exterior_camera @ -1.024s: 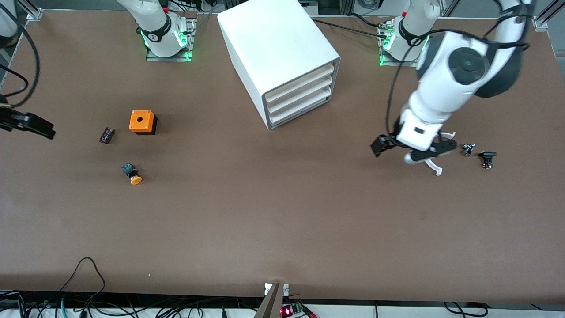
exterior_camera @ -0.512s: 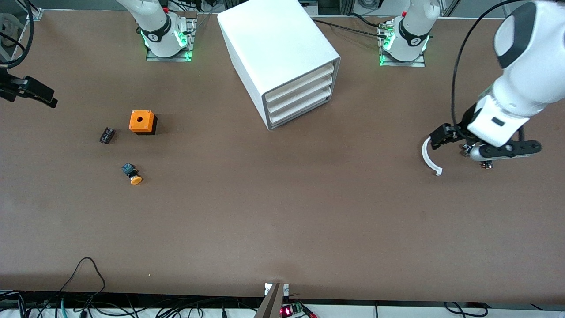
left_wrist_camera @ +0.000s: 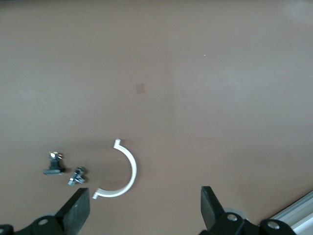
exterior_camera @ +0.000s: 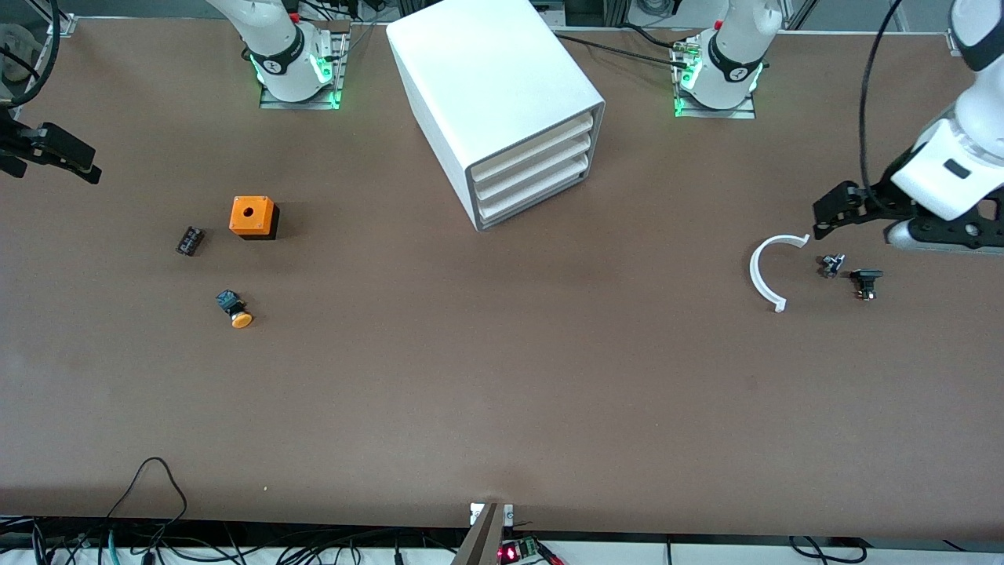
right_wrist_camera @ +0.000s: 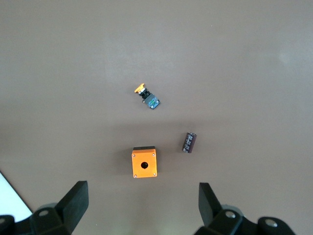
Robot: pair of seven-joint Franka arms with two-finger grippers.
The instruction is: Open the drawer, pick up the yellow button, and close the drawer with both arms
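The white cabinet (exterior_camera: 490, 78) stands between the two arm bases, and its top drawer (exterior_camera: 535, 140) sits pushed in like the ones below it. The button (exterior_camera: 235, 311), orange cap on a dark body, lies on the table toward the right arm's end; the right wrist view shows the button (right_wrist_camera: 146, 97) too. My right gripper (right_wrist_camera: 143, 203) hangs open and empty over that end's table edge, one finger (exterior_camera: 59, 153) showing. At the other end my left gripper (left_wrist_camera: 145, 210) is open and empty over the table, its finger (exterior_camera: 833, 209) beside a white curved piece (exterior_camera: 762, 275).
An orange cube with a hole (exterior_camera: 252, 216) and a small black part (exterior_camera: 189, 240) lie a little farther from the front camera than the button. Two small dark parts (exterior_camera: 831, 265) (exterior_camera: 866, 281) lie beside the white curved piece.
The left arm has swung off the white curved piece toward its own end of the table, uncovering the piece. The right gripper drifted slightly toward the table's edge. Both stayed open.
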